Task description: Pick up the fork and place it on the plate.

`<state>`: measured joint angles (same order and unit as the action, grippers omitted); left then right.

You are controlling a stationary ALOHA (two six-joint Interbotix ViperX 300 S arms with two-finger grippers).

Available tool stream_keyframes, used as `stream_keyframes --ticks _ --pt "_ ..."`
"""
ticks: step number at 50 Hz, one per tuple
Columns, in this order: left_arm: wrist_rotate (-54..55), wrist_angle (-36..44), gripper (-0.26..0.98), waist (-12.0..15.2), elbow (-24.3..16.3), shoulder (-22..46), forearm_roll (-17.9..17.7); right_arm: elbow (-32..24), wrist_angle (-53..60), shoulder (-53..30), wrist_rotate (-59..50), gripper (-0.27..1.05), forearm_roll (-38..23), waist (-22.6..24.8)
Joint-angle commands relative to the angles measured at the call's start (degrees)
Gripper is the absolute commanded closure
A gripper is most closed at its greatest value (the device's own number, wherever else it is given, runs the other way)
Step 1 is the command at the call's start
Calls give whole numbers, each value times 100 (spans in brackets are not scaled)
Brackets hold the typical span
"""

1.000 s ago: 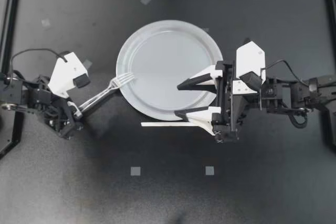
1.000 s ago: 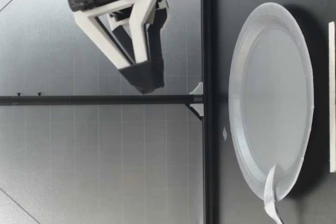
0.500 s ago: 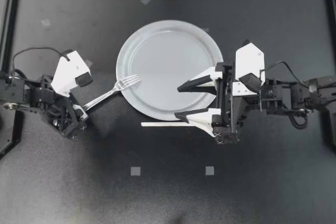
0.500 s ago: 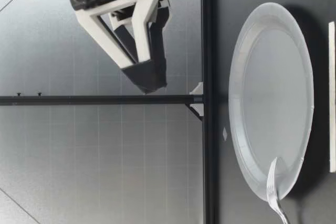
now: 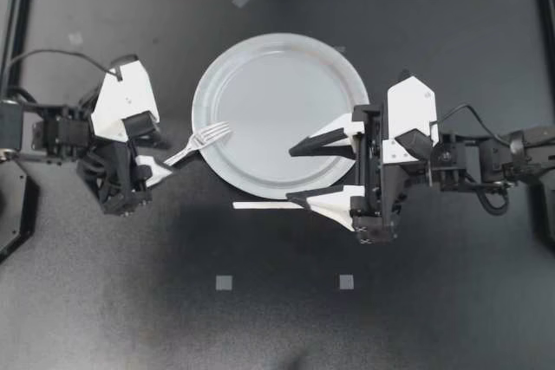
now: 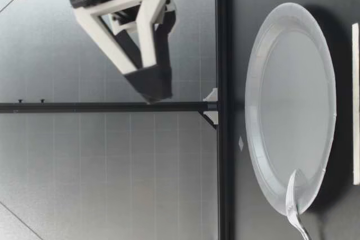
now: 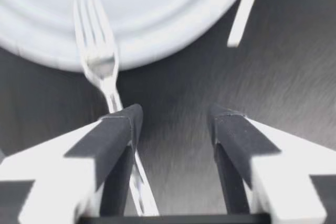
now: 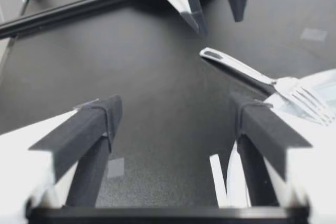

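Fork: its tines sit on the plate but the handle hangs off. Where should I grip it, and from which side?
Take the fork by its handle, on the stretch clear of the plate rim. Come from my left with the left gripper, fingers across the handle's narrow width: it points toward that arm, while the tines rest on the rim.

A thin white stick [image 5: 260, 205] lies flat on my dark table [image 5: 451, 41]. I see small grey squares [image 5: 224, 282] stuck on it, well apart from one another.
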<state>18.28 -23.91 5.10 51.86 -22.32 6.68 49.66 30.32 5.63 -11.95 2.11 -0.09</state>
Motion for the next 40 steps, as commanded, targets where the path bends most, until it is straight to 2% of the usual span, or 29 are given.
stream_keyframes --ticks 1,7,9,11,15,17,21,25,30,40 --pt "-237 62 21 9 -281 -158 18 -141 18 246 18 0 -79 35" --pt "-554 404 21 -62 -343 -264 -53 -44 -264 580 -26 0 -158 44" --pt "-624 387 21 -211 -325 -290 -53 0 -694 721 -26 0 -158 44" --pt "-703 176 21 -396 -343 -325 -44 -9 -1679 949 -35 0 -158 44" --pt "-967 -729 21 -721 -501 -396 -44 -237 -3516 1318 -35 0 -158 44" --pt "-1204 -1512 21 -879 -633 -439 -44 -387 -4482 1494 -35 0 -158 44" --pt "-1354 -2373 21 -967 -694 -475 -70 -536 -5889 1670 -26 0 -158 44" --pt "-1389 -2558 22 -967 -562 -483 -88 -378 -6943 1670 9 0 -158 44" --pt "-1397 -2452 22 -967 -264 -519 -97 44 -7356 1723 35 0 -141 44" --pt "-1222 -2347 22 -967 334 -1011 -211 861 -6996 2584 -26 1 -97 53"
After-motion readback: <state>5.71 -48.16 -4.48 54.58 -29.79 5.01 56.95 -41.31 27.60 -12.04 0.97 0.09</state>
